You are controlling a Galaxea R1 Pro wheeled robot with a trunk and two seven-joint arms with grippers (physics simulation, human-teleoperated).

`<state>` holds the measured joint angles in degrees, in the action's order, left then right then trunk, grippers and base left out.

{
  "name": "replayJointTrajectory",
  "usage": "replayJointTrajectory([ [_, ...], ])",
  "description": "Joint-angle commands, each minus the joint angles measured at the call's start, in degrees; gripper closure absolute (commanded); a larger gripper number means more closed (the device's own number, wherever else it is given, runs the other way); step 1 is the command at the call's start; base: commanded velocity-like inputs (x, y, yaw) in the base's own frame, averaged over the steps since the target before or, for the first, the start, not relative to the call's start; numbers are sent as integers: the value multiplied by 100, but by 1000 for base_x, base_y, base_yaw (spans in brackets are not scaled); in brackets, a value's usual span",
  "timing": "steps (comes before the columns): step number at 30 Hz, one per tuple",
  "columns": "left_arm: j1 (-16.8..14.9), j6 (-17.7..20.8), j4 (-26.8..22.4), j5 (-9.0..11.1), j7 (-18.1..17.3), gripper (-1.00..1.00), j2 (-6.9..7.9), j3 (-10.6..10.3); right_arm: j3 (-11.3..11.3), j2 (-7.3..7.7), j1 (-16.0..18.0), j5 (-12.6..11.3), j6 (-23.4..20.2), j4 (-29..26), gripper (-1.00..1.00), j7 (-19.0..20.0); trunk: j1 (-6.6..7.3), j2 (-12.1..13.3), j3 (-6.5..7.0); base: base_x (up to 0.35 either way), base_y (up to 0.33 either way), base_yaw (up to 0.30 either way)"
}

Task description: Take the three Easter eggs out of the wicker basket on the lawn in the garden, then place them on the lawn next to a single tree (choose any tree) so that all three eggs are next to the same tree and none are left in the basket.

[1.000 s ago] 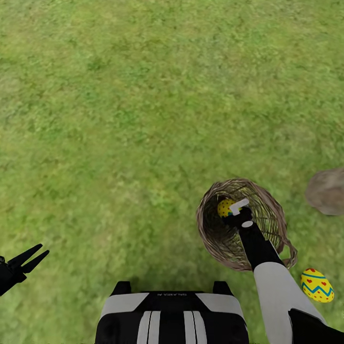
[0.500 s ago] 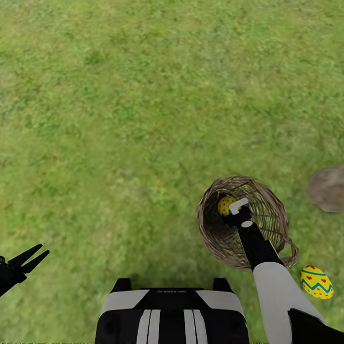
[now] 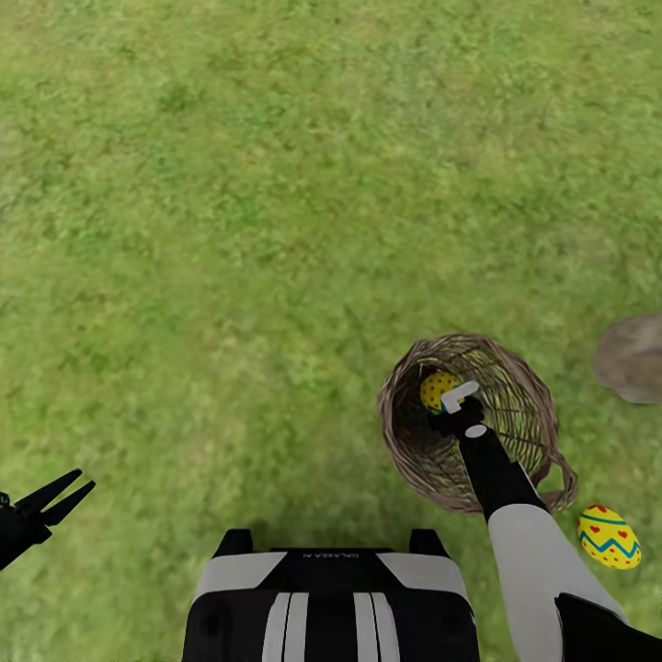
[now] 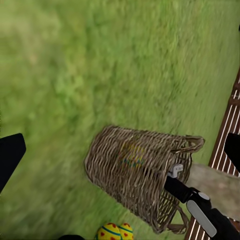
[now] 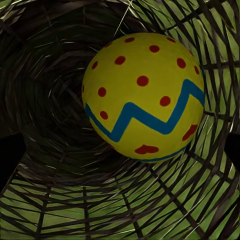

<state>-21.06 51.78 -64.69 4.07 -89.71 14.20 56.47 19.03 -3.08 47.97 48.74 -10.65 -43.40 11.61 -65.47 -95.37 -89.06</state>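
The lawn (image 3: 230,211) is mottled green grass w/ darker patches, spreading in all directions round the wicker basket (image 3: 515,395). In the left wrist view a brown slatted fence (image 4: 227,137) stands behind the basket.

Nearest the robot's trunk (image 3: 331,607), well off to the basket's left, the left gripper (image 3: 66,492) hangs over bare grass, fingers spread apart, nothing btwn them. On the basket's near right, just beside its loop handle, two eggs lie on the grass: yellow, blue zigzag, red hearts. The right arm reaches over the near rim into the basket; the right gripper (image 3: 452,397) sits at a dotted egg (image 3: 435,390) inside, against the far-left wall. Right wrist view shows that egg (image 5: 144,95) close up vs. the dark weave, but can't tell if the fingers are clenched on it or loose. Beyond the basket, to its right, a grey-brown tree trunk base (image 3: 633,357).

Vs. 1 s ago: basket, eggs and trunk all sit slightly higher/shifted together, i.e. camera moved. Right gripper stays at the dotted egg; left one unchanged.
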Motion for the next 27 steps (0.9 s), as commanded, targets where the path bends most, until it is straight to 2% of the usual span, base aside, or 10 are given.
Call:
replayJointTrajectory([
  [1,-3,61,0,-12,-29,-100,1,4,35,-8,2,57,-8,-14,-100,52,0,-1,-11,0,0,0],
  [17,-3,61,27,-12,-29,-100,-5,-4,40,-6,18,57,110,-37,-100,52,0,-1,-155,0,0,0],
  [27,-4,56,27,-12,-29,-100,-5,-4,40,0,20,57,117,-174,-100,37,0,-1,-162,0,0,0],
])
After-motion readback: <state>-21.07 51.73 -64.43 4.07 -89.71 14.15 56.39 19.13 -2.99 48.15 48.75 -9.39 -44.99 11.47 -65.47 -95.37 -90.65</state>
